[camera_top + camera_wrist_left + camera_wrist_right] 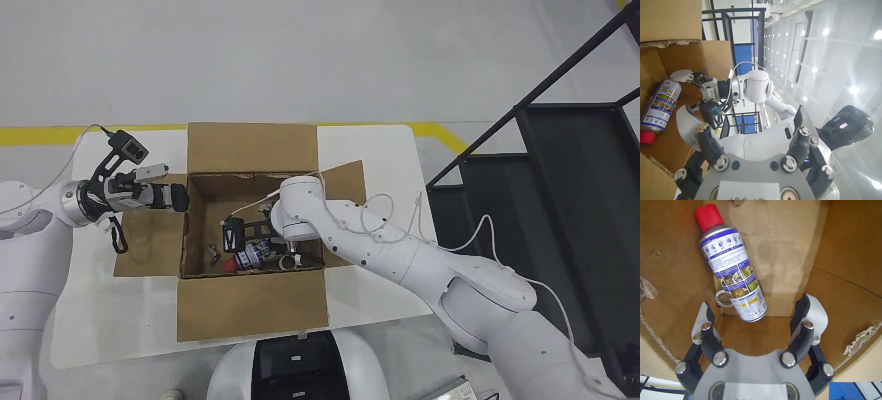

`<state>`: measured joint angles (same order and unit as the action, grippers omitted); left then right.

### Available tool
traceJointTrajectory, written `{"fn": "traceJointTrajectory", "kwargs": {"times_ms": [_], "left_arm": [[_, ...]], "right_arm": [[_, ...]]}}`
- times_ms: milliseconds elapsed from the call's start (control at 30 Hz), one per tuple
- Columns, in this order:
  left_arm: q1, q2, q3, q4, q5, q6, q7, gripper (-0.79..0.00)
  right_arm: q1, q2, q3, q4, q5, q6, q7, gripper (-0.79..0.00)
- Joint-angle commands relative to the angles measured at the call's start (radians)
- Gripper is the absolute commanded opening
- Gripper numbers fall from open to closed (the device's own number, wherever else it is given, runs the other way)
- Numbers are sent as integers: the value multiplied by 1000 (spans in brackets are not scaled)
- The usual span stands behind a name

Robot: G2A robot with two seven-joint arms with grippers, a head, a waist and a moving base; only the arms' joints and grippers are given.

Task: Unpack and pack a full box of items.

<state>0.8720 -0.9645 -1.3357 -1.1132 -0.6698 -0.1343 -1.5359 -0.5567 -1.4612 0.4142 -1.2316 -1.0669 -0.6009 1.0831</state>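
Box (pixel 252 298) unpacking seems in hand: right tool (pixel 755 306), jaws spread, hovers above the spray can (pixel 732 275); next, descend and clamp. Left tool (pixel 742 111) waits, spread and empty.

Metal ring (pixel 721 298) is half tucked behind the spray can (pixel 732 275), so part stays hidden. From the top, the right arm (pixel 305 205) covers some of the box (pixel 250 300) floor, and the small dark bits (pixel 213 252) in there are too tiny to identify.
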Motion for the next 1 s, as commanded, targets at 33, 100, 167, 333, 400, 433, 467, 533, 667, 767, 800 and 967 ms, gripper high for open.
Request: {"fn": "traceJointTrajectory", "kwargs": {"times_ms": [33,100,167,333,400,433,467,533,667,767,800,967], "left_arm": [[0,0,0,0,0,0,0,0],[10,1,-11,-10,-3,8,47,0],[20,8,-39,-14,-11,19,65,0],[38,29,-106,2,6,39,56,0],[39,30,-108,2,7,41,52,0],[39,30,-108,2,7,41,52,0],[39,30,-108,2,7,41,52,0],[39,30,-108,2,7,41,52,0],[39,30,-108,2,7,41,52,0],[39,30,-108,2,7,41,52,0],[39,30,-108,2,7,41,52,0],[39,30,-108,2,7,41,52,0]], "right_arm": [[0,0,0,0,0,0,0,0],[0,0,0,0,0,0,0,0],[0,0,0,0,0,0,0,0],[0,0,0,0,0,0,0,0],[0,0,0,0,0,0,0,0],[-3,0,-1,1,-3,2,-3,0],[-8,0,-8,4,-17,-2,-4,0],[-12,-5,-38,4,-59,-42,-6,0],[1,-25,-63,62,-64,-94,-20,0],[15,-45,-78,111,-71,-99,-40,0],[19,-52,-79,125,-71,-97,-54,0],[36,-84,-98,198,-80,-107,-97,0]]}}
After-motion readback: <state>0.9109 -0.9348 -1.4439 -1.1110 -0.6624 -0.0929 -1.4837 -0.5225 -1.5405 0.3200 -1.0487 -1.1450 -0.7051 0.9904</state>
